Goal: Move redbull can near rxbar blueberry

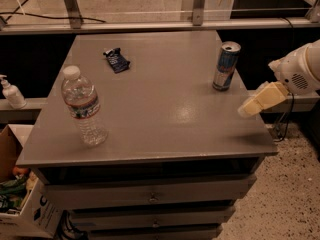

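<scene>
Claw (249, 107) beside right edge of gray table (165, 84)

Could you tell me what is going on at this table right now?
The robot's gripper hangs just off the right edge of the grey table, apart from the redbull can. The can stands upright near that right side, not yet picked up. The rxbar blueberry lies across the table toward the back left. A water bottle stands at the front left.

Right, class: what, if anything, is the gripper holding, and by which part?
Nothing is held. The gripper hangs beside the right edge of the table, apart from the redbull can, which stands upright on its own.
</scene>
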You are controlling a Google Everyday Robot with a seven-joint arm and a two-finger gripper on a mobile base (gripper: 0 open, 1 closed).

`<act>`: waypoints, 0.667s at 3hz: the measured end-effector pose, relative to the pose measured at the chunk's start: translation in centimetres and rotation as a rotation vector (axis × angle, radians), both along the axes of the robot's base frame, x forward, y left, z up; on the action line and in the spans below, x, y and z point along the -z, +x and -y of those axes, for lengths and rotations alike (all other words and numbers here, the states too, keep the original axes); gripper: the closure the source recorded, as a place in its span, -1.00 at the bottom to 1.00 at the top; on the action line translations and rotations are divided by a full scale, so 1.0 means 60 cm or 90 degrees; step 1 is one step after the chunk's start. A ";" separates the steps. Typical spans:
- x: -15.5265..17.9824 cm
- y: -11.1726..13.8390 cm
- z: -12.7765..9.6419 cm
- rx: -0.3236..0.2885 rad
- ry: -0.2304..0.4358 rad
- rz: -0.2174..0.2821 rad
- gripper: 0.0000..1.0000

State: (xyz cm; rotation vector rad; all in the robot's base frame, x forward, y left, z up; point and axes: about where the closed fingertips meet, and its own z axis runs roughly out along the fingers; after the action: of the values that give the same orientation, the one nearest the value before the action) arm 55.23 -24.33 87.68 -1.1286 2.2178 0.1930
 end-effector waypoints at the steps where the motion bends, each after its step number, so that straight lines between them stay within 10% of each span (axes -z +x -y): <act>1: 0.003 0.025 -0.002 0.019 0.076 0.034 -1.00; 2: 0.007 0.052 -0.010 0.027 0.149 0.062 -1.00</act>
State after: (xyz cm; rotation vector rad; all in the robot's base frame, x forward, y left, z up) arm 58.33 -23.76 87.27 -0.9421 2.0697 0.3617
